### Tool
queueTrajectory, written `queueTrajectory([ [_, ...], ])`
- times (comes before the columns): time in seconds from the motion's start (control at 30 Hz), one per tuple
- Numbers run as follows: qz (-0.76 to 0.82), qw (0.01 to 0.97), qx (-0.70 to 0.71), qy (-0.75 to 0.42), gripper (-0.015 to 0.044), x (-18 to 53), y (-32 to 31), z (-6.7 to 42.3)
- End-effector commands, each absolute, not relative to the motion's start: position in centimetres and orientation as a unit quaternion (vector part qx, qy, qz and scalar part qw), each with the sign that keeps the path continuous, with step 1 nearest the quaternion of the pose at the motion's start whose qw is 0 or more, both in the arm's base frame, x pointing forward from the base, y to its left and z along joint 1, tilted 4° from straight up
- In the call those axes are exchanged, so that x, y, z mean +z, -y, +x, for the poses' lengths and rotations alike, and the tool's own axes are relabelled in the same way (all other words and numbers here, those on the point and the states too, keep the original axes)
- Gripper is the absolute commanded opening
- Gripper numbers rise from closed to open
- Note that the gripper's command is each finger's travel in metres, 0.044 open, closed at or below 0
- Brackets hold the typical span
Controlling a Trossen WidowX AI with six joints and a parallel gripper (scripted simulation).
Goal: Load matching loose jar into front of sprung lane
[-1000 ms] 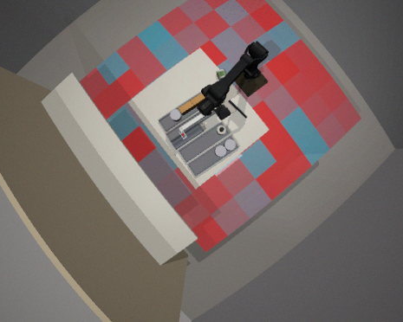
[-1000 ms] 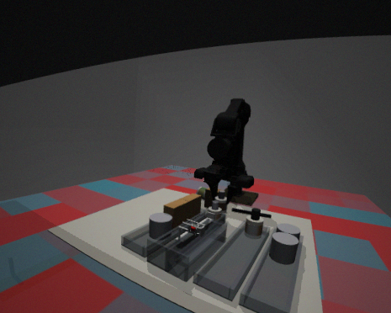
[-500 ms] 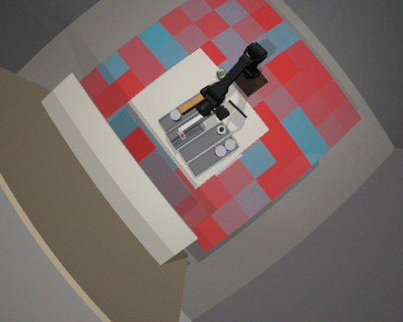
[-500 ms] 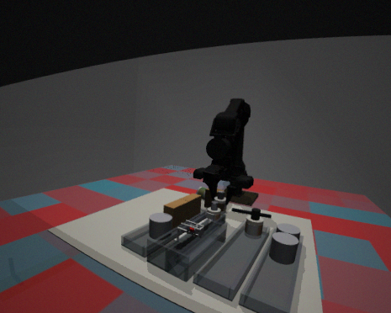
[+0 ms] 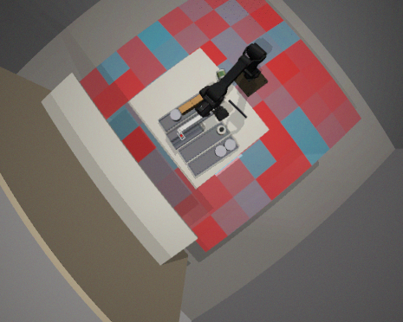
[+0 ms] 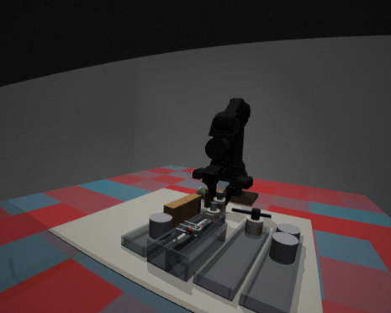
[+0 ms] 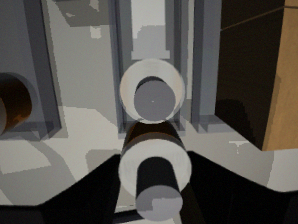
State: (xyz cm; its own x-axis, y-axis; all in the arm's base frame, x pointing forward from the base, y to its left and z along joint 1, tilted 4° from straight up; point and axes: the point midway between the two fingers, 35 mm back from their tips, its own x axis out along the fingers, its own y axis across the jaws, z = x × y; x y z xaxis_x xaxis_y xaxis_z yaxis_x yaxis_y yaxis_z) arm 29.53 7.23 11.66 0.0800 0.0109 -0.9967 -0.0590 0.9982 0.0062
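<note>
My gripper [image 5: 212, 113] [image 6: 219, 198] is shut on a pale jar with a grey lid [image 7: 155, 175] [image 6: 220, 193]. It holds the jar just in front of the sprung lane [image 6: 187, 241] [image 5: 186, 132] and a little above the floor level. A matching pale jar with a grey lid [image 7: 152, 97] [image 6: 214, 208] stands at the lane's front end, straight ahead of the held jar and very close to it. The pusher plate [image 7: 150, 44] shows behind that jar. The lane's side walls [image 7: 200, 65] run on either side.
A brown box [image 6: 182, 209] [image 7: 282, 75] [image 5: 190, 105] stands beside the lane. A brown-bodied jar [image 6: 254, 226] [image 5: 221, 129] [image 7: 12, 105] stands at the neighbouring lane's front. Grey cylinders [image 6: 161, 225] [image 6: 283, 247] [image 6: 288, 230] stand in the outer lanes. A black straight bar [image 6: 249, 212] [image 5: 237, 108] lies nearby.
</note>
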Motion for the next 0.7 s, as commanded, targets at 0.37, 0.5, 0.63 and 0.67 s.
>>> queueTrajectory([
  [0.37,-0.017,0.743,0.025,-0.669,0.0,12.16,-7.29,30.72],
  [0.5,-0.017,0.743,0.025,-0.669,0.0,12.19,-7.29,30.87],
  [0.63,-0.017,0.743,0.025,-0.669,0.0,12.24,-7.3,31.01],
  [0.67,-0.017,0.743,0.025,-0.669,0.0,12.25,-7.3,31.05],
])
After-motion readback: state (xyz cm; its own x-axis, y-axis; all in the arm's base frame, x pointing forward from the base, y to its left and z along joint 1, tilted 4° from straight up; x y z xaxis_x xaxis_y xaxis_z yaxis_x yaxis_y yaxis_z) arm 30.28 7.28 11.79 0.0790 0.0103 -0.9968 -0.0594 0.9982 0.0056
